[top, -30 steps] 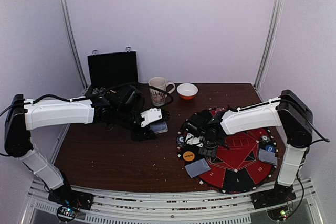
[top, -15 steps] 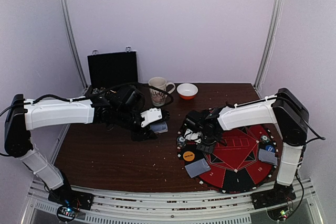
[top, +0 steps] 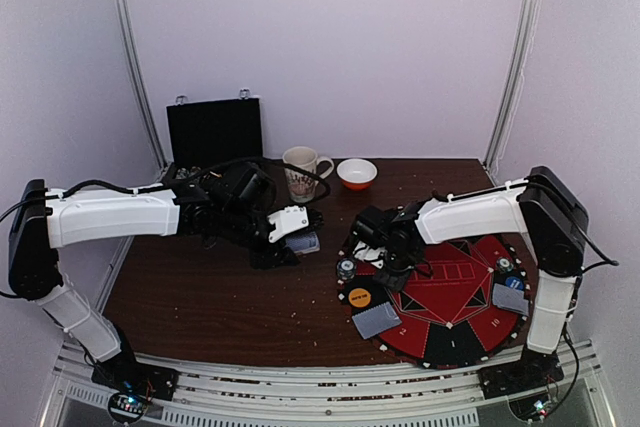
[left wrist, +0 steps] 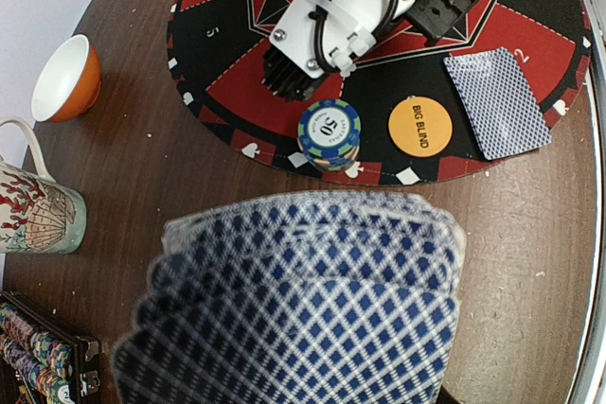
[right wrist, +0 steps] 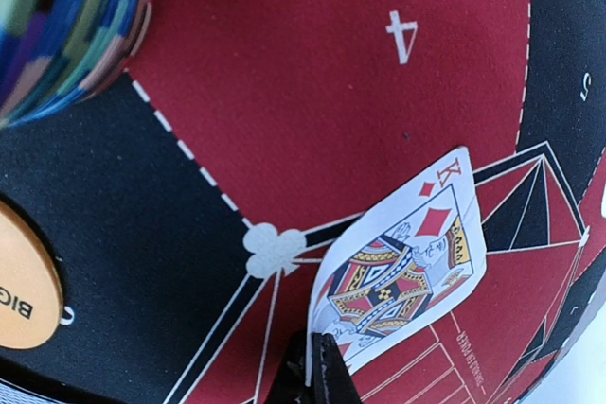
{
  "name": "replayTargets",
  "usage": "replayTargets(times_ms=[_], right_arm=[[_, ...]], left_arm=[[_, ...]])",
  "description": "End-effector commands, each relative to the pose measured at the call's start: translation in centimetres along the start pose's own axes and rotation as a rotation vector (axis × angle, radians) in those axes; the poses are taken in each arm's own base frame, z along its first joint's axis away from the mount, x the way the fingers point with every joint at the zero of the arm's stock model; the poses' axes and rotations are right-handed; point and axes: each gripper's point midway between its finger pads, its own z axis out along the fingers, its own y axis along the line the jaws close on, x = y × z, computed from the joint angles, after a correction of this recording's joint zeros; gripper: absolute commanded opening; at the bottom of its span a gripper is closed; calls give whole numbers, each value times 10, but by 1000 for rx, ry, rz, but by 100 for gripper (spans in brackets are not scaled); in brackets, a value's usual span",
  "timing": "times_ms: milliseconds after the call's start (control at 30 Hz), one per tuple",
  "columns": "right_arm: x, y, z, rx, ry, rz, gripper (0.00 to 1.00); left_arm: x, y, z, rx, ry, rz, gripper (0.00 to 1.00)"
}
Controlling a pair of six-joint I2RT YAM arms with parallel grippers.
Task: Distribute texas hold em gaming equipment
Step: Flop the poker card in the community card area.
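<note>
Playing cards are mid-deal. The king of diamonds [right wrist: 402,262], its face toward the wrist camera, is held over the round red-and-black mat [left wrist: 222,92]. The closed fingers of the right gripper [right wrist: 317,371] pinch it by its lower edge, apparently so it can be laid flat toward the mat's middle. Whether it touches the felt cannot be told.

Off the mat's left side, the left gripper [top: 297,239] hovers over the table with a fan of blue-backed cards [left wrist: 303,300]. Its fingers are hidden behind the fan, but the cards stand in mid-air, so it looks clamped on them, spread for easy picking.

Set out at the mat's near-left rim are a stack of striped chips [left wrist: 329,131], the orange Big Blind button [left wrist: 419,126] beside it, and a face-down pile of cards [left wrist: 497,101].
</note>
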Motion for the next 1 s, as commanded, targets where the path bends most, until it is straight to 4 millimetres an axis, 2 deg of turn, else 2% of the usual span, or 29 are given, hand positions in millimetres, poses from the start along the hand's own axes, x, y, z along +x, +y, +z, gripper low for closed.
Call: replayTargets(times_ms=[0,133,233,433,767,967], right_arm=[[15,23,8,-110,68,7,0],[12,26,5,-129,63,2,0],[18,28,4,-139,71,-18,0],[17,25,-3,-129,45,-30,0],[22,23,0,-118,67,-69,0],[24,26,-3,-121,63,-98,10]], left_arm=[[-15,9,-7,-30,-52,5,46],[-15,9,-7,-31,-52,4,46],[-15,9,-8,-30,-52,4,46],[-14,8,-6,-26,-50,4,46],[-13,8,-6,-26,-47,5,46],[-13,8,-5,-25,-47,4,46]])
